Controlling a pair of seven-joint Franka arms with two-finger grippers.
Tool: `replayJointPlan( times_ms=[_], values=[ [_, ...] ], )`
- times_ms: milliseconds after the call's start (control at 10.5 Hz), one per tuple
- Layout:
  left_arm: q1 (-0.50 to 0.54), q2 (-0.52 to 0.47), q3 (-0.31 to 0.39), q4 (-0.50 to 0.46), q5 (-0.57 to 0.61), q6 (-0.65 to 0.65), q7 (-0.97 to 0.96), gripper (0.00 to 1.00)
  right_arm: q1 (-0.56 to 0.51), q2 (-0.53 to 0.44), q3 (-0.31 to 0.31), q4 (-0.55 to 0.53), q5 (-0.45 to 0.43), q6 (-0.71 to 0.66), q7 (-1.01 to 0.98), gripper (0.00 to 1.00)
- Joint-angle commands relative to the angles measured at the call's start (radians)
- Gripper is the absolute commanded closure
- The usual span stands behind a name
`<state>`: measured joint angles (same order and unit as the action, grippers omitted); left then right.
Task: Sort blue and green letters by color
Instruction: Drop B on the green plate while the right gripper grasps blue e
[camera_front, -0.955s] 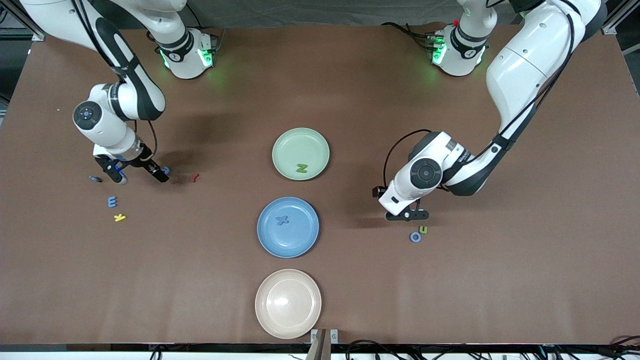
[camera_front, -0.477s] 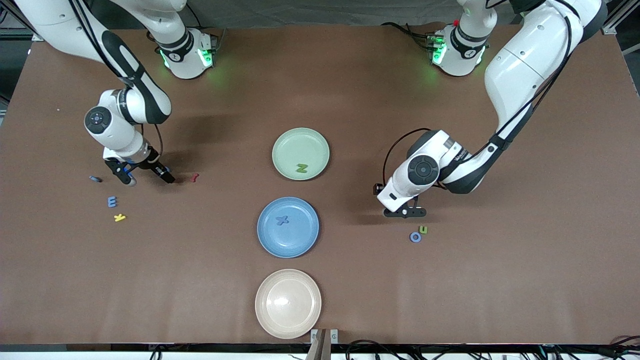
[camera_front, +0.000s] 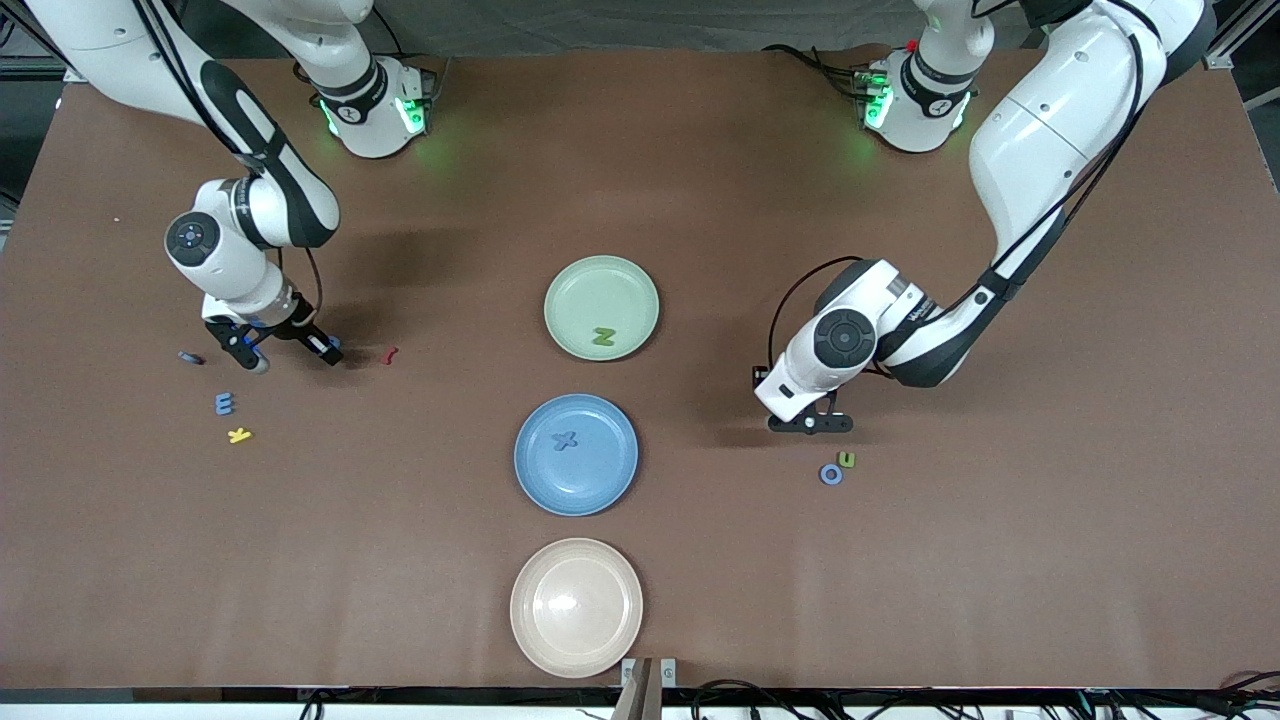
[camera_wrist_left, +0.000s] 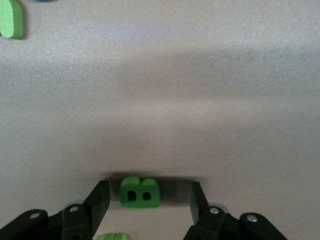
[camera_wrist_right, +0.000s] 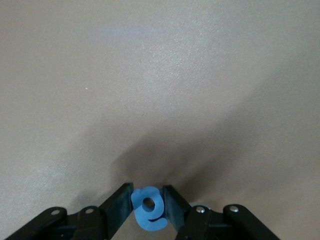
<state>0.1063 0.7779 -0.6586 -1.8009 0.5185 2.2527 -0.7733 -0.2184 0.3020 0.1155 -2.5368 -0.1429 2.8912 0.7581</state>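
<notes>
My right gripper (camera_front: 327, 349) is shut on a small blue letter (camera_wrist_right: 150, 209), held low over the table near the right arm's end; its fingers (camera_wrist_right: 120, 197) press both sides. My left gripper (camera_front: 810, 424) is open and low over the table, its jaws standing on either side of a green letter B (camera_wrist_left: 139, 192) that lies flat. Loose pieces on the table are a blue ring letter (camera_front: 830, 474), a green letter (camera_front: 847, 459), a blue E (camera_front: 225, 403) and another blue piece (camera_front: 190, 357). A green Z (camera_front: 603, 336) lies on the green plate (camera_front: 570, 290). A blue X (camera_front: 566, 440) lies on the blue plate (camera_front: 600, 480).
A beige plate (camera_front: 576, 607) stands nearest the front camera, in line with the other two plates. A yellow letter (camera_front: 239, 435) lies by the blue E, and a dark red letter (camera_front: 389, 354) lies beside my right gripper. A second green bit (camera_wrist_left: 111, 236) shows under my left gripper.
My right arm shifted a little toward the plates and then settled, its gripper staying at the blue letter. My left gripper stayed near the ring and green letter.
</notes>
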Motion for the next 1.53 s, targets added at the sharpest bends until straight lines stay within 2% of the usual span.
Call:
replayJointPlan(
  times_ms=[0,191,286,382,668,859,1050,1241,1432],
  values=[
    [0.012,-0.012,-0.004,-0.028,0.057,0.014,-0.017,0.59,-0.03,0.017,0.01,-0.008,-0.029,0.002,-0.005,1.0],
    [0.012,-0.016,-0.004,-0.026,0.057,0.014,-0.021,0.95,-0.03,0.011,0.01,0.001,-0.029,-0.009,-0.014,1.0],
    [0.01,-0.02,-0.007,-0.026,0.054,0.014,-0.035,1.0,-0.033,0.0,0.01,0.025,-0.029,-0.047,-0.067,1.0],
    [0.003,-0.023,-0.009,-0.023,0.043,0.014,-0.037,1.0,-0.041,-0.004,0.009,0.048,-0.029,-0.079,-0.097,1.0],
    [-0.007,-0.023,-0.11,0.015,0.037,0.01,-0.17,1.0,-0.042,-0.003,0.009,0.09,-0.027,-0.082,-0.1,1.0],
    [-0.089,-0.014,-0.131,0.072,0.028,0.011,-0.283,1.0,-0.044,-0.004,0.01,0.133,-0.027,-0.131,-0.1,1.0],
    [-0.231,0.006,-0.116,0.145,-0.017,0.011,-0.412,1.0,-0.003,-0.006,0.01,0.228,0.0,-0.235,-0.088,1.0],
    [-0.376,0.026,-0.024,0.211,-0.025,0.014,-0.506,1.0,0.059,0.005,0.012,0.327,0.055,-0.3,-0.086,1.0],
    [-0.465,0.046,0.019,0.23,-0.029,0.056,-0.564,1.0,0.143,0.038,0.012,0.43,0.074,-0.316,-0.098,1.0]
  ],
)
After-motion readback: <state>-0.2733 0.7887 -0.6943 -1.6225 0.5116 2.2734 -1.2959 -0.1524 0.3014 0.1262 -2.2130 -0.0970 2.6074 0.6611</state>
